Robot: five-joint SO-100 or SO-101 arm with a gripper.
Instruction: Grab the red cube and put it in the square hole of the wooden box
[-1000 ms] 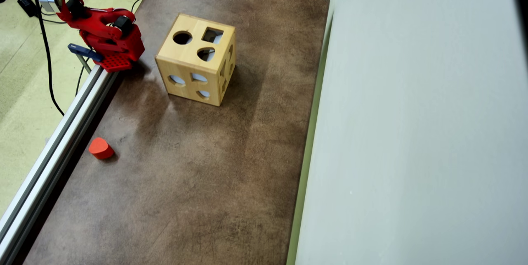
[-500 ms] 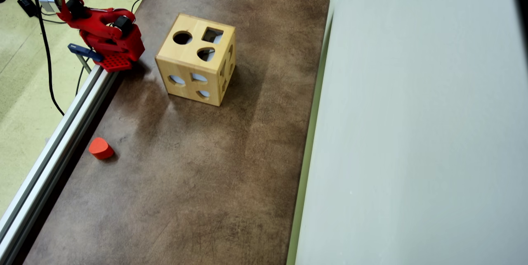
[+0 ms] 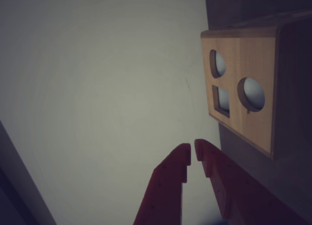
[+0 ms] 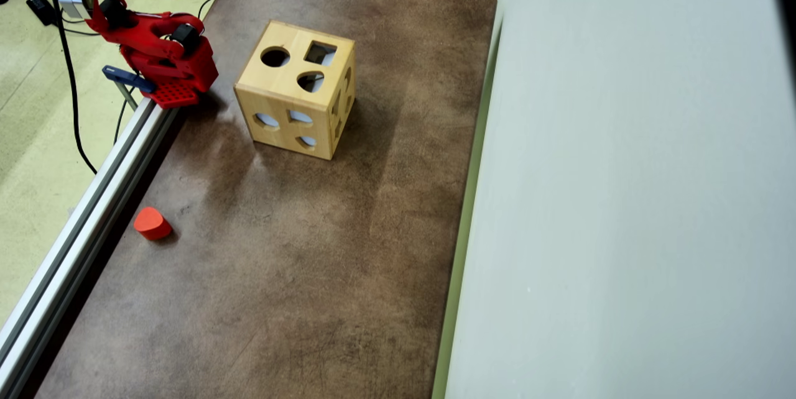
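In the wrist view the claw (image 3: 191, 157) fills the bottom centre of the frame, its 2 red fingers nearly pressed together with only a thin slit between the tips, and nothing pinched in it. Just beyond the tips, at the right of that frame, stands the wooden box (image 3: 243, 88), seen from the side so that 1 face shows 3 cutouts; the square hole (image 3: 222, 99) sits lowest and furthest left of them, beside a round one and a half-round one. The overhead view shows why the claw points this way: the arm (image 4: 155, 45) is folded back over its base in the upper left of the frame, clamped to the metal rail (image 4: 81, 231) along the left edge of the table (image 4: 280, 275), which looks like a resting pose. The box (image 4: 297, 89) stands near the base in the upper middle of the frame, its square hole (image 4: 320, 53) on the top face at the upper right, open to a drop from above. The red cube cannot be seen in either view; it may already lie inside the box, though that is only a guess. The only loose piece is an orange-red rounded block (image 4: 152, 223) at the left, near the rail.
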